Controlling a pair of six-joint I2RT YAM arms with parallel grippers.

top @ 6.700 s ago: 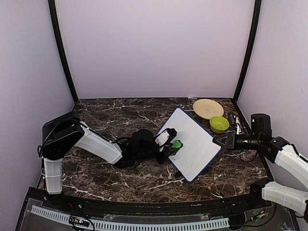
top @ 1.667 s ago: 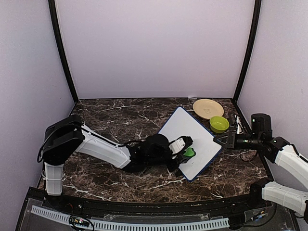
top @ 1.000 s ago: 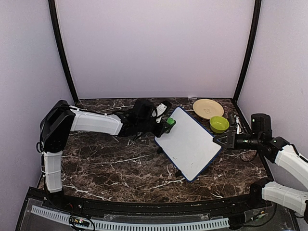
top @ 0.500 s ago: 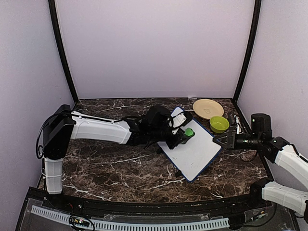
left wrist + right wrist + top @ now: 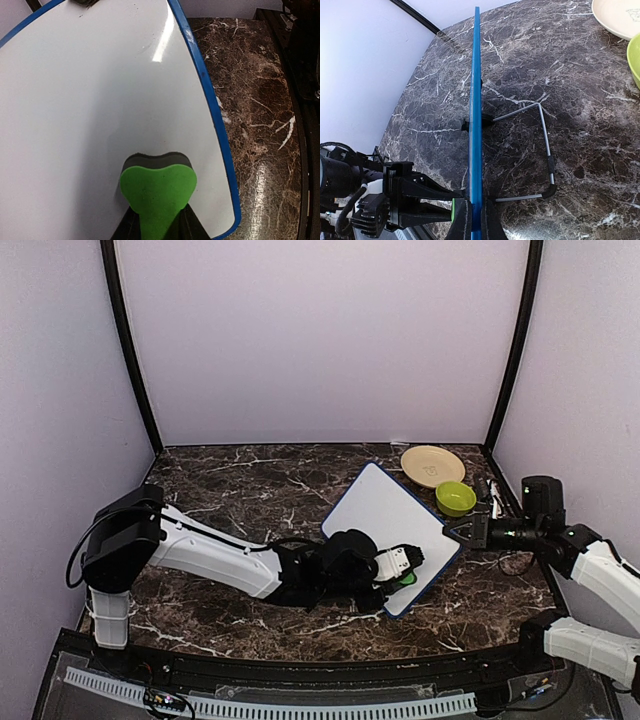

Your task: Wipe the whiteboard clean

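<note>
Marble table, dark with white veins, lilac walls round it: that's our top view. The board sits propped at a tilt right of centre. Its right corner is pinched tight between the right gripper jaws. The left gripper is over the board's near corner, jaws nipping a green eraser. A plate and a green bowl lie just behind the board.

Left wrist: we see the eraser's neck squeezed between the fingers, its dark pad flat on the white face near the blue frame. The face is nearly blank, with faint specks by the far edge.

Right wrist: we see the board edge-on, its blue frame running straight out from the clamped jaws. A wire stand beneath it touches the marble.
</note>
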